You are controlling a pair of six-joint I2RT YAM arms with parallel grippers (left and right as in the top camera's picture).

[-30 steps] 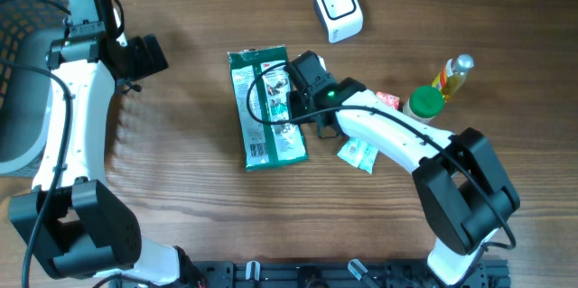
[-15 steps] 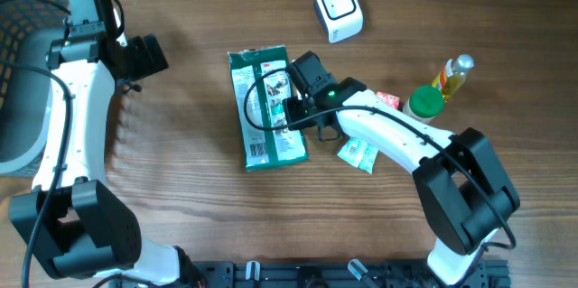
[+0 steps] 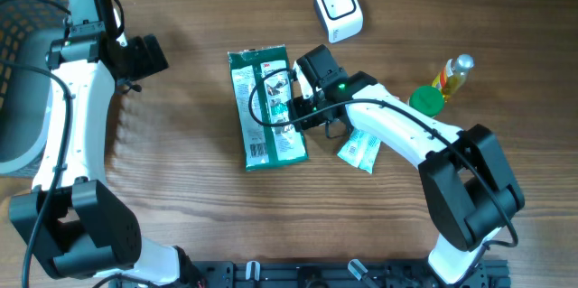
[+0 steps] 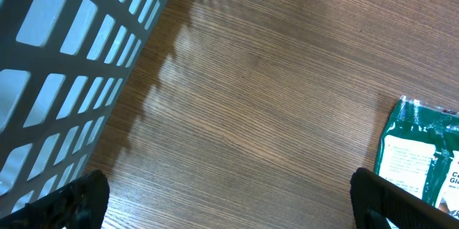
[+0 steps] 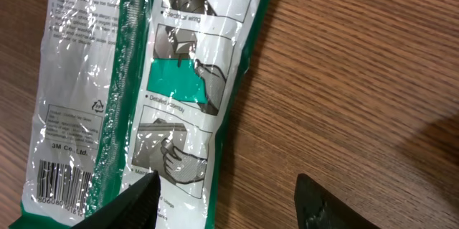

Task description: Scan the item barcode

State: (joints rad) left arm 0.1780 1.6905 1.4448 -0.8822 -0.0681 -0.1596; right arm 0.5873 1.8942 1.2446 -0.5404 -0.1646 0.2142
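Note:
The item is a flat green and white plastic package lying on the wooden table, with its barcode facing up at one end. My right gripper hovers open over its right edge. In the right wrist view the gripper has one finger above the package and the other above bare wood, with nothing held. The white scanner stands at the back. My left gripper is far left and wide open over bare table, with a corner of the package at its right.
A grey slatted basket sits at the left edge and also shows in the left wrist view. A green-capped jar and a yellow bottle stand right of the package behind the right arm, with a white sachet partly under it.
The right arm has shifted slightly to the right, and its gripper stays over the package's right edge. The left arm and the package have not moved.

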